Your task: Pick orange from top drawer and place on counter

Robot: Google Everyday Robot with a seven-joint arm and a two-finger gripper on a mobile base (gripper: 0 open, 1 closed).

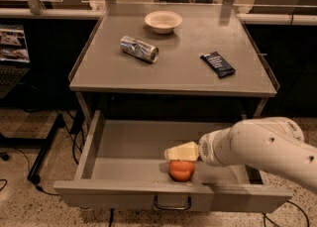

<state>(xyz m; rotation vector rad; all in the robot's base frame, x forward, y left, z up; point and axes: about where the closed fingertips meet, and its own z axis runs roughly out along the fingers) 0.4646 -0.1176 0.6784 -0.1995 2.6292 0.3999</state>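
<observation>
The top drawer (pixel 131 141) stands pulled out, and the loop handle (pixel 172 203) at the centre of its front panel serves as the reference point. The orange (pixel 182 170) rests on the drawer floor just behind the handle and slightly to its right in the camera view, touching or very nearly touching the inner face of the front panel. The gripper (pixel 179 151) is the cream wedge at the end of the white arm (pixel 257 144). It sits behind and above the handle, directly over the orange. Whether it is in contact with the top of the fruit or just clear of it cannot be determined. The arm enters from the right of the handle, so the gripper's long axis runs roughly parallel to the front panel, with its tip pointing left. The orange therefore lies below the jaws, not ahead of them. Whether the jaws are spread or closed cannot be determined, and no grasp can be confirmed. The orange is round and has no preferred axis, so only the adjacent front panel constrains the approach. The next move probably calls for a secure hold, then a straight lift clear of that panel. The counter (pixel 188 75) lies above and well behind the handle. It carries a white bowl (pixel 163 21), a silver can (pixel 139 49) lying on its side and a dark packet (pixel 217 64), with bare surface between them.
</observation>
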